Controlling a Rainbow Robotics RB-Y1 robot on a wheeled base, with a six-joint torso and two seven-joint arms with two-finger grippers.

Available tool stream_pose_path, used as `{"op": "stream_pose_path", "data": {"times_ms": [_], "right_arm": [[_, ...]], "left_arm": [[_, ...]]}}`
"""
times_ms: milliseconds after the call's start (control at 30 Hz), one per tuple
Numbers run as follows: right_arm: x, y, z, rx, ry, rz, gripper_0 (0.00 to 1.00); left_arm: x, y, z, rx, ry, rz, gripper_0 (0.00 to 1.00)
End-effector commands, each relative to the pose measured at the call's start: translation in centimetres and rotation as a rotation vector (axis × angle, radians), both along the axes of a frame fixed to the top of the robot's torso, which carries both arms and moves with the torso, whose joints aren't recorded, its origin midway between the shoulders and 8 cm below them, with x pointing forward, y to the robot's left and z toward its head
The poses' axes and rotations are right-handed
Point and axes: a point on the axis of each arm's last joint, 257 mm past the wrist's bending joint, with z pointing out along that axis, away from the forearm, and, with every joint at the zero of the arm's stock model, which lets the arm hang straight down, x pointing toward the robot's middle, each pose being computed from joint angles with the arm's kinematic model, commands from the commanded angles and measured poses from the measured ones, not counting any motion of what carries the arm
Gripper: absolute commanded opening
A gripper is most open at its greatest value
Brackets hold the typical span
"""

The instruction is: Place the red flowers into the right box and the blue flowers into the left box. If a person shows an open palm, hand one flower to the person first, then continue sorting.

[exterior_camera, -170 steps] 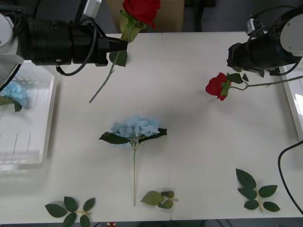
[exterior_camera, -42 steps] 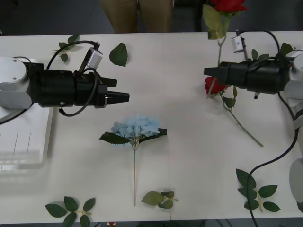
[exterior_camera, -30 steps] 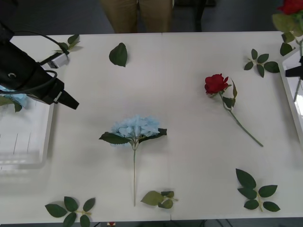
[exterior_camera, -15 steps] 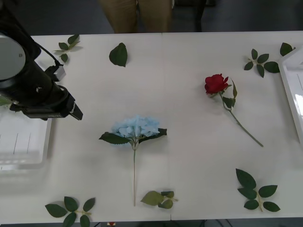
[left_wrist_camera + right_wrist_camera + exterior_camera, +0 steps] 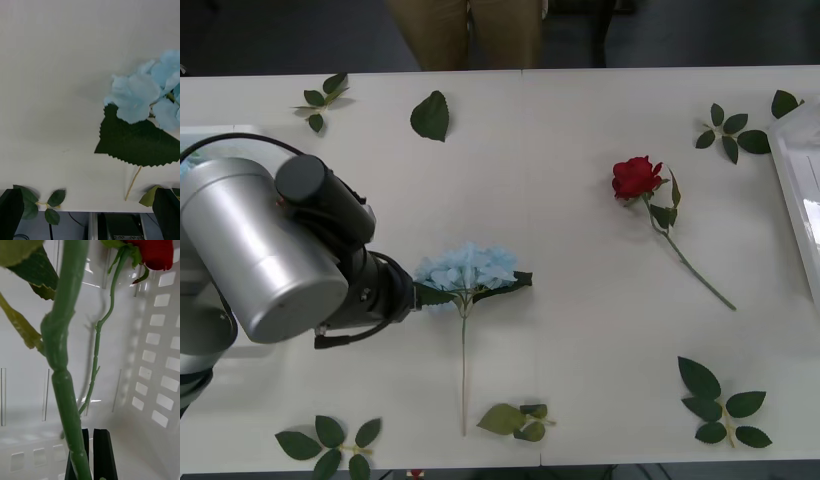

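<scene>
Blue hydrangea (image 5: 467, 268): one cluster, lying on the desk (image 5: 580, 180) at centre, bloom toward the far side, stem running toward the near edge. Dark leaves flank the bloom.

Left end effector (image 5: 90, 210): fingers spread wide apart at the two corners of its wrist view, empty, hanging just left of the hydrangea. A moment ago this arm was back over the left box; it has since swung in beside the bloom. Judged: approach for the next blue pick.

Red rose on desk (image 5: 636, 177): one, right of centre, stem trailing toward the near right. Laid down there earlier.

Red rose in grip (image 5: 63, 363): stem clamped between the black fingers of the right end effector (image 5: 89, 472), held inside the right box (image 5: 157, 363). A second rose (image 5: 159, 253) already lies within. This arm has carried the rose off the desk into the box; release appears to remain.

Right box rim (image 5: 798, 160): at the desk's right edge.

Loose leaf sprigs (image 5: 725, 405): scattered, not sorted.

Person (image 5: 465, 30): legs at the far edge, no palm visible.
</scene>
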Motion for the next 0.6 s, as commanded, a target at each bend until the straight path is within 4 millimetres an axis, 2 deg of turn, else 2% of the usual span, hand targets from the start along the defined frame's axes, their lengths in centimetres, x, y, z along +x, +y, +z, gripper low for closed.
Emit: {"op": "stream_pose_path", "data": {"times_ms": [33,167,233,333,400,500,600], "right_arm": [[1.1,0.8,-0.1,-0.012,-0.026,0.005,0.3],[1.4,0.8,0.1,-0.016,-0.041,0.004,0.63],[1.4,0.9,0.0,-0.008,-0.042,0.004,0.7],[1.5,2.0,0.3,0.054,-0.043,0.006,0.75],[1.6,3.7,0.7,0.115,-0.032,0.026,0.8],[1.9,7.7,2.1,0.191,-0.011,0.089,0.86],[2.7,12.6,3.7,0.243,-0.005,0.148,0.89]], "left_arm": [[-2.4,-0.6,-2.1,0.083,0.004,-0.081,1.0],[-3.1,-1.2,-3.5,0.108,-0.005,-0.078,1.0],[-3.4,-1.8,-4.0,0.106,-0.009,-0.08,1.0],[-3.6,-2.6,-4.4,0.105,-0.021,-0.094,1.0],[-3.7,-3.1,-4.9,0.106,-0.023,-0.104,1.0],[-3.4,-4.0,-5.9,0.11,-0.028,-0.113,1.0],[-2.1,-4.8,-6.9,0.109,-0.049,-0.112,1.0]]}}
